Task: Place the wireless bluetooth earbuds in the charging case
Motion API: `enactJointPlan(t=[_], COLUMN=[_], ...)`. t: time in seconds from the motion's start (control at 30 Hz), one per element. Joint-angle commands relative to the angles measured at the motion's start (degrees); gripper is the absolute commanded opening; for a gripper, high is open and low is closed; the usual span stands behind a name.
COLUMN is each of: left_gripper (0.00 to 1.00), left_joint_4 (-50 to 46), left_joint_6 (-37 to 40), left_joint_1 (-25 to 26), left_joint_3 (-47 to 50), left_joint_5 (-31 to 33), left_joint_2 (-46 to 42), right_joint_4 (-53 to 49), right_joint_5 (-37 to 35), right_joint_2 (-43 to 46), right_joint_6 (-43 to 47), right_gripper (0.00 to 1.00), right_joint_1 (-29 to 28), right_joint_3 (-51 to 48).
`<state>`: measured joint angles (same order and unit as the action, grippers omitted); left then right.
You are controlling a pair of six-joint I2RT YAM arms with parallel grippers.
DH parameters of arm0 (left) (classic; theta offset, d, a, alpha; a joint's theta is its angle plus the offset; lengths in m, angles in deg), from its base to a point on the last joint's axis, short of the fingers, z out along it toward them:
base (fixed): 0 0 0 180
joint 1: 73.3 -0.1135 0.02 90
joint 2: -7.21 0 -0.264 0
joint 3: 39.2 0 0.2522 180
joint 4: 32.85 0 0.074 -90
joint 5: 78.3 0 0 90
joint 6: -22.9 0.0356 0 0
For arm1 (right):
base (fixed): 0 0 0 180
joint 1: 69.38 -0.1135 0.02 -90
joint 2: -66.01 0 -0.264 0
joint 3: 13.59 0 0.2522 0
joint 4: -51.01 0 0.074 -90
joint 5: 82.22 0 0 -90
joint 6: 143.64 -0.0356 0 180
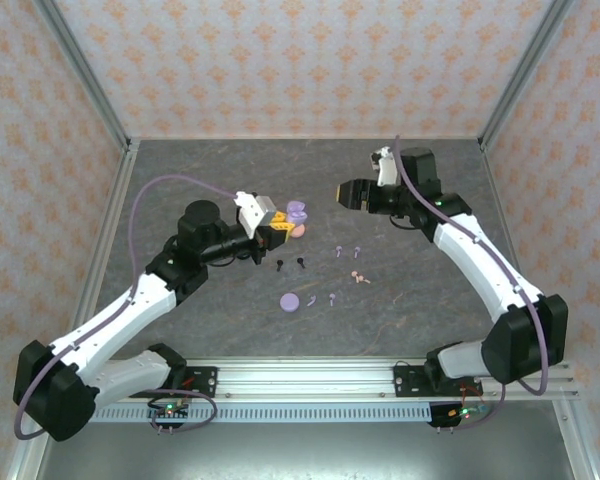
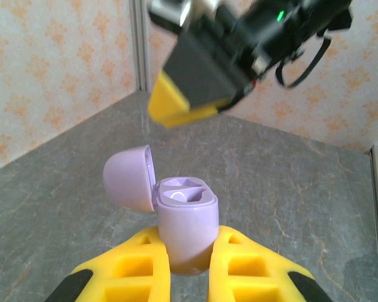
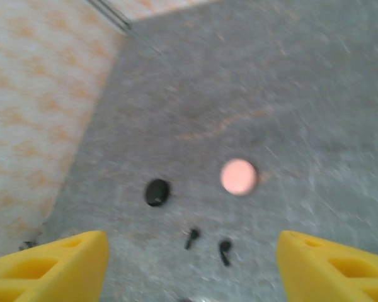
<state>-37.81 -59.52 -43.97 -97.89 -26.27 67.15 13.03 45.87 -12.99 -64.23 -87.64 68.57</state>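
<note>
A lilac charging case (image 2: pixel 186 220), its lid swung open, is clenched upright in the left hand (image 2: pixel 189 246) above the bench (image 1: pixel 430 300), sockets facing up, probably so buds can be dropped in. The right hand (image 3: pixel 190 248) is spread wide and nothing is held. The lilac earbuds (image 1: pixel 338 252) are seen loose on the bench.

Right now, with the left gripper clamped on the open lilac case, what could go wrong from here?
The right gripper is open, empty and close to the lilac case clamped in the left gripper; reaching in could knock its open lid. The lilac earbuds are tiny and lie loose near the pink earbuds, so a grab may scatter or miss them.
</note>
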Motion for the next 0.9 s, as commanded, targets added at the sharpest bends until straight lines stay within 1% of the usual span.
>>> enactJointPlan(t=[0.0,0.07,0.33,0.57,0.87], left_gripper=[0.00,0.00,0.00,0.00,0.00], left_joint_4=[4.9,6.6,11.5,10.0,8.0], left_joint_6=[-0.4,-1.8,-6.0,-5.8,-5.4], left_joint_1=[0.4,0.4,0.5,0.8,0.9], left_joint_3=[-0.2,-0.2,-1.7,-3.2,-3.4], left_joint_5=[-0.1,-1.0,-4.6,-4.5,-4.2], left_joint_2=[-2.2,-2.5,-2.2,-2.2,-2.5], right_joint_4=[-11.9,-12.6,-12.9,-13.2,-12.2], right_joint_5=[-10.5,-12.8,-15.4,-18.6,-20.2], right_joint_2=[-3.4,-5.2,-16.0,-23.6,-27.5], right_joint_6=[-1.5,-2.8,-3.7,-3.0,-3.0], right_gripper=[0.64,0.59,0.54,0.49,0.45], right_joint_1=[-0.2,-0.2,-0.5,-2.6,-3.3], right_joint_3=[0.2,-0.6,-1.1,1.6,2.9])
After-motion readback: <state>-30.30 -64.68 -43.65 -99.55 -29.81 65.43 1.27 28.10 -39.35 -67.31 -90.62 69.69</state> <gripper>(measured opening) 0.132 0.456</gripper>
